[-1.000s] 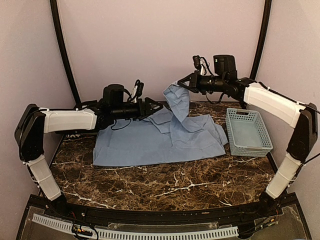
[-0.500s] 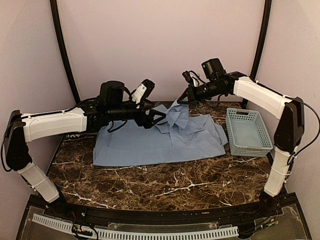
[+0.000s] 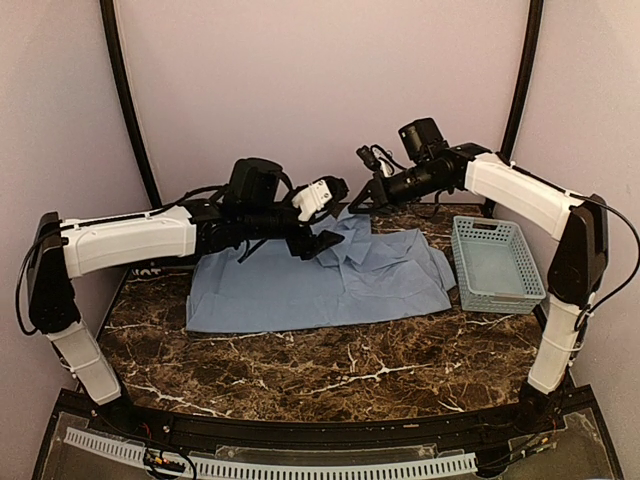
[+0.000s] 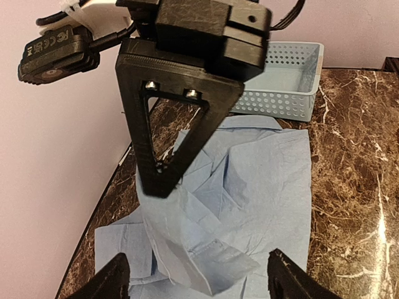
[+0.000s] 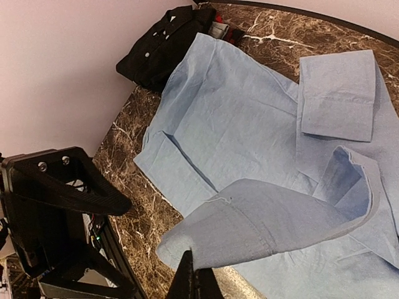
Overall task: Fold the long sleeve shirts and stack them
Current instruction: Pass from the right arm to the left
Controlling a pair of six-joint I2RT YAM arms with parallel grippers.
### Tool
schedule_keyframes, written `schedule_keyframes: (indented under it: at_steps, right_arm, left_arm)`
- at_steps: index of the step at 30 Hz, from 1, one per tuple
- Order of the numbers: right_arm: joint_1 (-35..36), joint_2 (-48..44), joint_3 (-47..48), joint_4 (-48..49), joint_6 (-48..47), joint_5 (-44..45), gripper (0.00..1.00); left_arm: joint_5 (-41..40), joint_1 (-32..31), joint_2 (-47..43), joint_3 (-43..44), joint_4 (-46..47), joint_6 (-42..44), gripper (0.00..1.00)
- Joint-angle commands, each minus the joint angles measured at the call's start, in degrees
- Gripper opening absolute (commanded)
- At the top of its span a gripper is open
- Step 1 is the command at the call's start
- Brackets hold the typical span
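Plainly, the pale blue lattice basket (image 3: 505,302) stands toward the right end of the brown marble table (image 3: 330,370), and everything else can be placed from it. The light blue shirt (image 3: 300,290) lies spread on the table just beside the basket, on its left in the top view, flat over most of its width but rumpled and folded at the end nearest the basket. The right gripper (image 5: 193,265) is at the far edge of that rumpled end, a little left of the basket's far corner, with its jaws closed tight on a fold of the light blue cloth, which it holds raised well above the table. The left gripper (image 4: 198,258) hovers over the shirt farther left of the basket, its jaws spread wide and holding nothing. The black shirt (image 5: 168,40) lies bunched at the far back of the table against the wall, well apart from the basket, beyond the blue shirt's other end.
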Motion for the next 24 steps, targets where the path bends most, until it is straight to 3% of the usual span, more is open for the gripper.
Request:
schedule_keyframes:
  at_steps: [1,7,11,16,19,20,24]
  right_arm:
    - [1.37,-1.26,-0.23,0.35,-0.49,-1.19,0.00]
    - [1.84,-1.82,-1.67,1.65,0.07,-1.61,0.00]
    - [1.84,-2.05,-2.81,2.22,0.08,-1.91,0.00]
    - [1.84,-2.76,-4.05,2.87,0.21,-2.43,0.00]
    - [1.45,-3.58,-4.70,3.12,0.28,-0.92,0.00]
    - [1.06,-4.11,-5.12,3.43,0.44,-0.39,0.03]
    - [-1.48,-7.75,-8.49,6.22,1.80,2.85,0.36]
  left_arm:
    - [-2.66,-0.33,3.98,4.99,-1.61,1.15,0.72]
    - [-5.14,-0.27,7.95,8.01,-0.62,-0.19,0.57]
    - [-6.06,-0.26,9.33,8.03,1.60,-1.07,0.35]
    - [-7.21,-0.21,10.72,8.38,3.10,-2.04,0.17]
    - [-7.89,-0.19,11.46,9.70,2.73,-4.75,0.01]
    - [-8.00,-0.18,11.67,10.59,2.25,-5.54,0.00]
    - [-9.13,1.53,12.26,15.45,-2.30,-15.82,0.00]
